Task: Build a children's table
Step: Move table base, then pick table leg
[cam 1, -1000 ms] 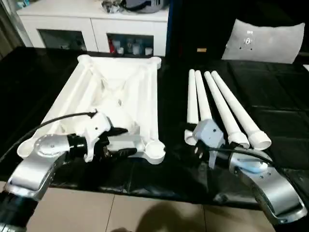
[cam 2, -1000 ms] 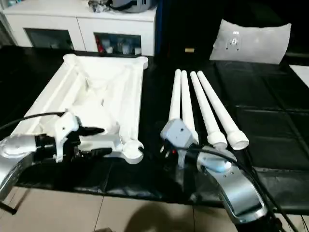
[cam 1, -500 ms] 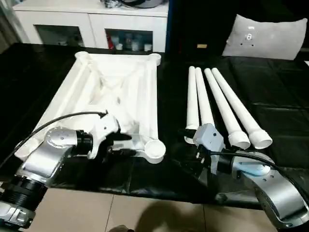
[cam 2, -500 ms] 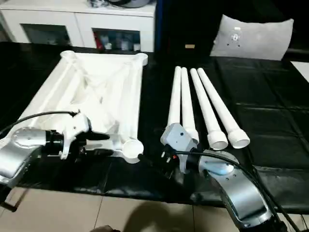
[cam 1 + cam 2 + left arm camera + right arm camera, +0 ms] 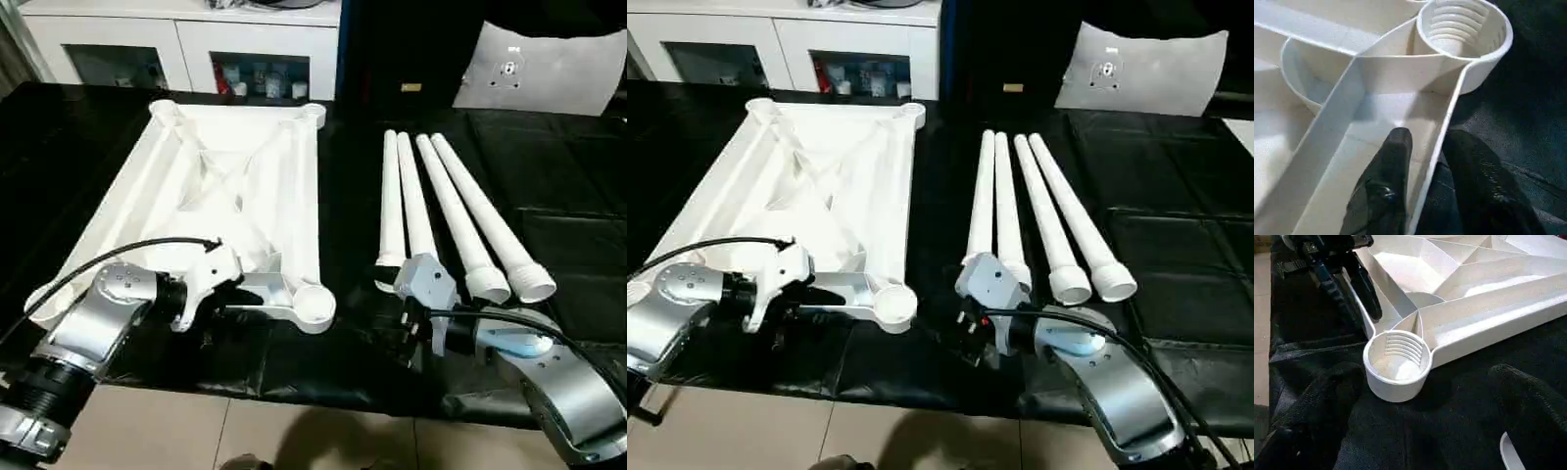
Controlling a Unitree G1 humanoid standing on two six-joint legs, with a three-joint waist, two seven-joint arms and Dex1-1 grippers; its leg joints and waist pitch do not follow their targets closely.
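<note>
At your nine o'clock the smooth white plastic table top point(image 5: 220, 201) lies ribbed underside up on the black sheet-covered workbench point(image 5: 568, 245). Your left gripper point(image 5: 1422, 181) pinches its near rim, one finger on each side, beside a round threaded corner socket point(image 5: 1464, 29). At three o'clock lie four tapered legs point(image 5: 446, 211); your right gripper point(image 5: 965, 328) hovers before them, fingers apart. No writing reads.

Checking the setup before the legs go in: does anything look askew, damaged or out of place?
Nothing stands out. The tabletop lies underside up and looks intact, the four legs lie side by side to its right, and the left gripper straddles the near edge wall beside a corner socket.
</note>
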